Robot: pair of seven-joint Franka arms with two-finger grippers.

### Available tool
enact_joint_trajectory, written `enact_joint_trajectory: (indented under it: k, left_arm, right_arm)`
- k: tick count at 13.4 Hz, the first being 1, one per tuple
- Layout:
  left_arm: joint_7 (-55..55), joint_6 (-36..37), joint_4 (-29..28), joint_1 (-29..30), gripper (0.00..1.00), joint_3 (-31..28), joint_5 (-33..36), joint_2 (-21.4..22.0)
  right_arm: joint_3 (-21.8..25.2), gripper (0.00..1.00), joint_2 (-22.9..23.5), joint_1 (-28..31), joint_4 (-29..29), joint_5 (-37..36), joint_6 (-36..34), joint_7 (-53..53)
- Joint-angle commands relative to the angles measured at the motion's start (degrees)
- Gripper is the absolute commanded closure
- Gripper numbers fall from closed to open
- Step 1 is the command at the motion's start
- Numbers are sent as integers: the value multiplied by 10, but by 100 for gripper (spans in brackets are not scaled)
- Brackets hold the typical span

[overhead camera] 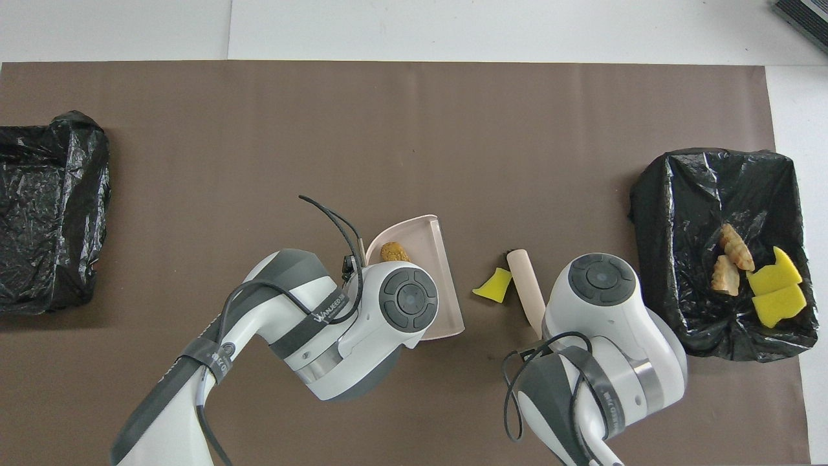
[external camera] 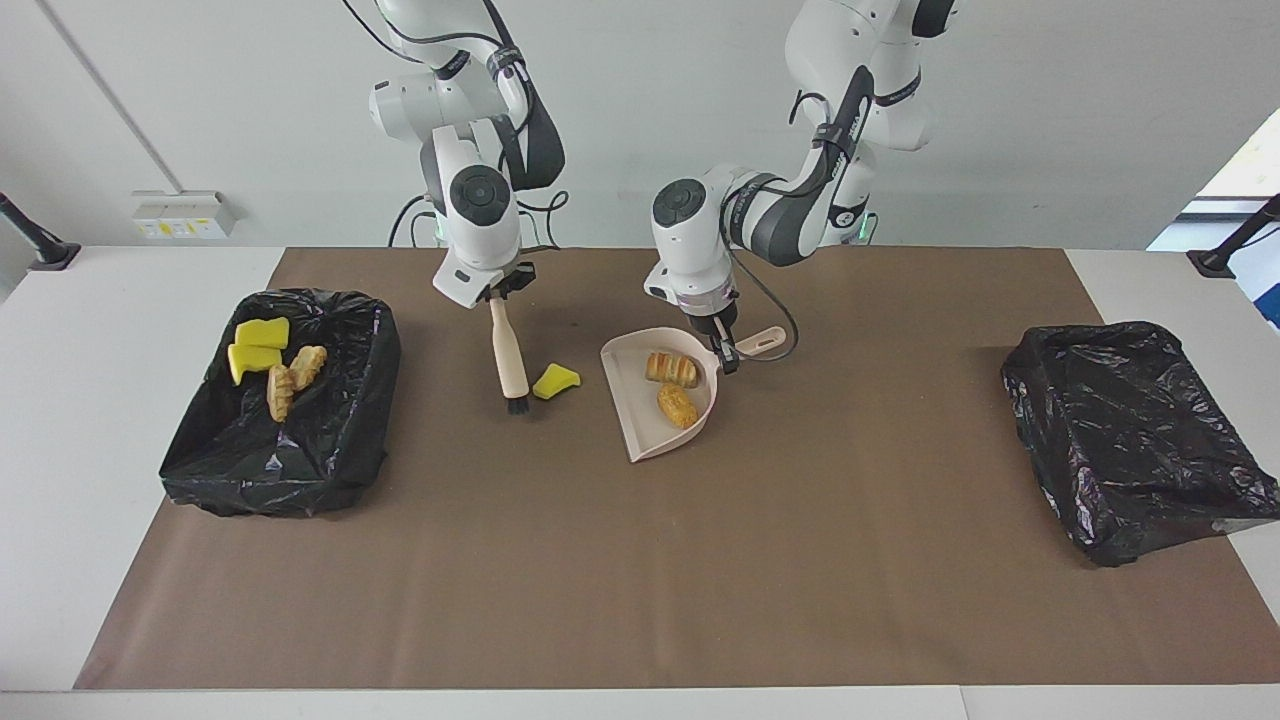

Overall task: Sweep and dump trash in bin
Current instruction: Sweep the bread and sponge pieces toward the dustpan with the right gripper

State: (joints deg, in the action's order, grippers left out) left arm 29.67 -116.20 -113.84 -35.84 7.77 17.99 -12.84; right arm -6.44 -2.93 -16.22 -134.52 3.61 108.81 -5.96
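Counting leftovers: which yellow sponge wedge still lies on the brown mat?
The lone yellow sponge wedge beside the beige brush's bristles; the other two lie in the black-lined bin.

Bright, even light is filling both views, and daylight is blowing out a window (external camera: 1245,170) at the facing view's edge. Soft, faint shadows are lying under the arms. Black bin liners (external camera: 1135,440) are glinting. Everything is staying sharp.
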Motion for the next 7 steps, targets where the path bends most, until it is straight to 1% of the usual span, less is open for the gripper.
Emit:
enact_joint_trajectory:
  k: [1,3,5,7]
  left_arm:
    - [2,3,-26,-12,100,-7,13,22]
    - [2,2,-34,-11,100,-7,12,24]
    - [3,-5,-36,-5,100,-6,12,26]
    - [9,-10,-36,2,100,-7,12,25]
  right_arm:
    - [-4,100,11,-38,-8,73,43,2]
    - [-4,100,13,-61,-3,173,55,8]
    - [-4,100,13,-68,1,250,53,20]
    - [-3,100,5,-69,16,265,45,11]
